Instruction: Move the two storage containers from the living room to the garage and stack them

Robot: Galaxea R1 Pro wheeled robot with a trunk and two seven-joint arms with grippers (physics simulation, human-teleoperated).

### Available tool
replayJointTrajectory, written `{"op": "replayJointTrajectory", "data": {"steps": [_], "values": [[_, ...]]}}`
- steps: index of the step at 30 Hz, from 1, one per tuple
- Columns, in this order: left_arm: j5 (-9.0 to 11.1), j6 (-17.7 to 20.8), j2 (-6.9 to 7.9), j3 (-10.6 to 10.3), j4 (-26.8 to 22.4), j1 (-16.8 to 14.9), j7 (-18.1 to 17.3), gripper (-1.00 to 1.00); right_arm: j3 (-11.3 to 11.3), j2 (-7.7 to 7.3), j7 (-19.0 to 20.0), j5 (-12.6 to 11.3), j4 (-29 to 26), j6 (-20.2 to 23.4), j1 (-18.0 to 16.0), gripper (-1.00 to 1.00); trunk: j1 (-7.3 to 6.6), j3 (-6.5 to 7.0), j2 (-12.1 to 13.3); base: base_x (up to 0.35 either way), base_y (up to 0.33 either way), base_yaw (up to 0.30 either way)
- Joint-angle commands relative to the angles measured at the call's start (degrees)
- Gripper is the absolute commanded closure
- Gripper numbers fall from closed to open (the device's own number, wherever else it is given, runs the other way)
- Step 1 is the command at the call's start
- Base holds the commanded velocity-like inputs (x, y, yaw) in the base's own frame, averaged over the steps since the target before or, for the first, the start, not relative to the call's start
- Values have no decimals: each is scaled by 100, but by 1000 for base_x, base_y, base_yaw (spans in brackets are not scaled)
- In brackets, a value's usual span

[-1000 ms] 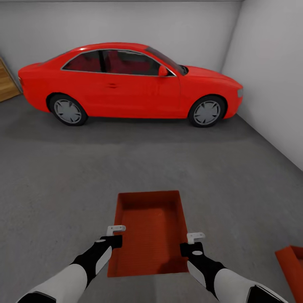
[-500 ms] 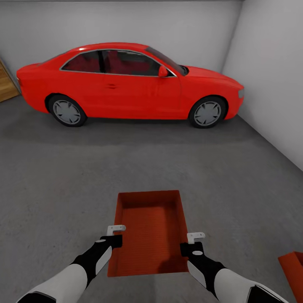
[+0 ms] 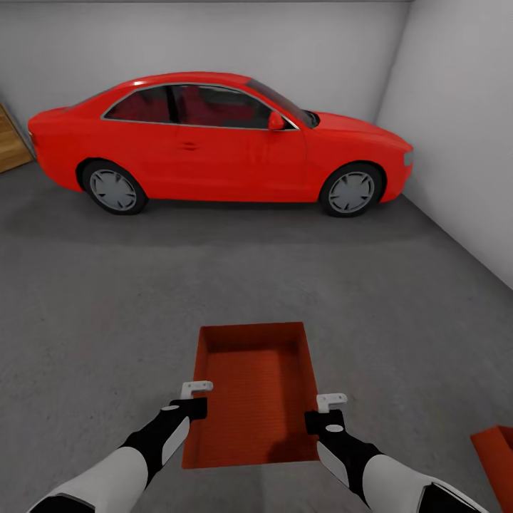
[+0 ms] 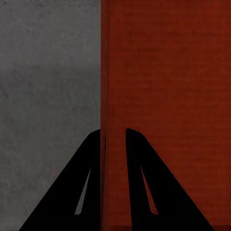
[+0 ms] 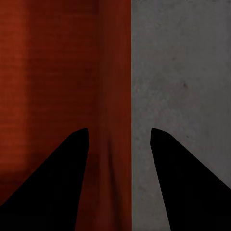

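Flanking the held container (image 3: 253, 388): red car (image 3: 214, 139) beyond, second container (image 3: 496, 456) right.

Storage containers: 2, one at 6 o'clock (image 3: 255, 388), one at 4 o'clock (image 3: 499, 449) | red car: 1 (image 3: 214, 139) | pincers: 2, left (image 3: 194, 396), right (image 3: 329, 409)

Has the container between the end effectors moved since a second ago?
No. The container keeps its place between both end effectors; only the camera shifted slightly, sliding the car and corner bin.

Place: I'm in a garage.
Signs: I see a red car (image 3: 221, 139), concrete floor (image 3: 107, 299), bare white-grey walls (image 3: 214, 43).
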Motion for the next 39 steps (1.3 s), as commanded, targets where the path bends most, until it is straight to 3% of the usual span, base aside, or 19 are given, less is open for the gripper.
{"op": "replayJointTrajectory", "data": {"steps": [1,39], "values": [[-16,33,8,-243,-33,-1,84,100,-25,-6,-23,-186,19,102,-7,100,3,-9,-10,0,0,-4],[-16,35,7,-243,-50,-1,84,100,-26,0,-23,-186,19,110,-7,100,3,-9,-10,0,0,-274]]}}
